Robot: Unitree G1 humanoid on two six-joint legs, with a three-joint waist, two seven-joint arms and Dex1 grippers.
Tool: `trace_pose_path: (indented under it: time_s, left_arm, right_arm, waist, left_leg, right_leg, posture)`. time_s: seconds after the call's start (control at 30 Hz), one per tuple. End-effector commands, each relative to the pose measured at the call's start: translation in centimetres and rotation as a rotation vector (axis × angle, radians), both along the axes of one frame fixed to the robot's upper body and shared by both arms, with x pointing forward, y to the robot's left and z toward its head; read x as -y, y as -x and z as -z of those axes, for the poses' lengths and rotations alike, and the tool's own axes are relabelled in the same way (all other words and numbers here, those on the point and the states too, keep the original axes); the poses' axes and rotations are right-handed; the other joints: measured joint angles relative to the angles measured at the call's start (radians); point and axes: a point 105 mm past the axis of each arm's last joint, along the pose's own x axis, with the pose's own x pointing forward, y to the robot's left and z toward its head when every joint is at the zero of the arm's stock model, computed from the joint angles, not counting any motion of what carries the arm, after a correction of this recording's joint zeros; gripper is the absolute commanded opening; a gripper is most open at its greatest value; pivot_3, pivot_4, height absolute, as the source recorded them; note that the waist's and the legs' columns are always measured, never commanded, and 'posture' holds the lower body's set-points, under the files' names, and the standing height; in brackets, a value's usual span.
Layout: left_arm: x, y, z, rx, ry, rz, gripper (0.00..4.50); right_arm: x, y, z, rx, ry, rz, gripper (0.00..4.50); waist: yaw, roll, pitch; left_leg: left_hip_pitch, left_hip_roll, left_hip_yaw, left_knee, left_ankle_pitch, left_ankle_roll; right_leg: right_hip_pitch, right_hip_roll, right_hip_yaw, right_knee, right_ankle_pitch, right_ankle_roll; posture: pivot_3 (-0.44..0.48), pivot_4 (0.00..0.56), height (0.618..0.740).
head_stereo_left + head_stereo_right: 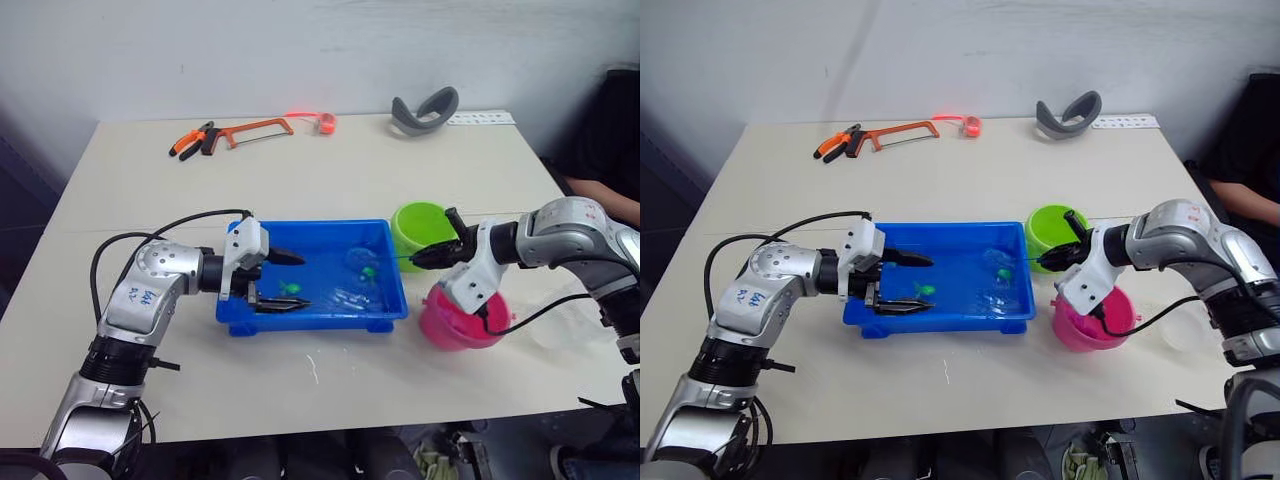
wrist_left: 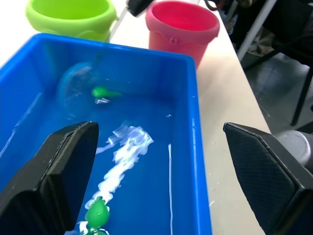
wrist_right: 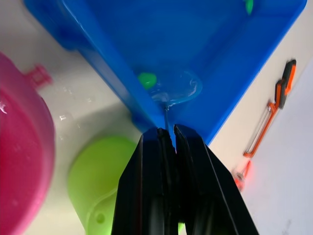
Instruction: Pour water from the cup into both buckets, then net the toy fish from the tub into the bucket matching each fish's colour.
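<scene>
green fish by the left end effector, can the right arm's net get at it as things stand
Probably yes. The net, held by the right end effector, is already in the tub; open water lies between it and that green fish, though the open left end effector crowds it.

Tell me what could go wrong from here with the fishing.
1. The right gripper pinches only the thin handle end of the net, so the hoop could twist or slip when it lifts a wet fish.
2. The green fish lies just beside the hoop, so a scoop may push it away.
3. The left gripper sits open above the tub over another green fish, so the net may bump its fingers.
</scene>
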Motion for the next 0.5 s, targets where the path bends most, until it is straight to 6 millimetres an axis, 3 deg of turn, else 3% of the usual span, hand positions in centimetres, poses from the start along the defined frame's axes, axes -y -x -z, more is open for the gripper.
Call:
trace_pose_path:
  time_s: [0.03, 0.37, 0.5]
  left_arm:
    - [0.1, 0.3, -1.2, 0.04, 0.02, 0.016, 4.45]
    - [0.4, -0.1, -1.5, 0.041, 0.017, 0.053, 4.45]
    - [0.6, -0.2, -1.7, 0.042, 0.017, 0.068, 4.45]
  right_arm:
    - [-0.4, 1.2, -1.0, -0.039, -0.047, -0.001, 0.0]
    - [-0.9, 3.7, 0.5, -0.292, -0.246, 0.155, 0.0]
    - [-0.8, 3.0, -0.2, -0.186, -0.251, 0.166, 0.0]
  waist:
    - [-0.001, 0.0, 0.0]
    - [-0.005, 0.0, 0.0]
    - [-0.004, 0.0, 0.0]
  left_leg:
    - [0.0, 0.0, 0.0, 0.0, 0.0, 0.0]
    - [0.0, 0.0, -0.001, 0.0, 0.0, 0.0]
    - [0.0, 0.0, -0.001, 0.0, 0.0, 0.0]
  right_leg:
    - [0.0, 0.0, 0.0, 0.0, 0.0, 0.0]
    - [0.001, -0.001, 0.0, 0.0, 0.0, 0.0]
    - [0.001, 0.0, 0.0, 0.0, 0.0, 0.0]
  posture:
    - [0.0, 0.15, 0.74]
    - [0.0, 0.15, 0.74]
    - [0.0, 0.15, 0.74]
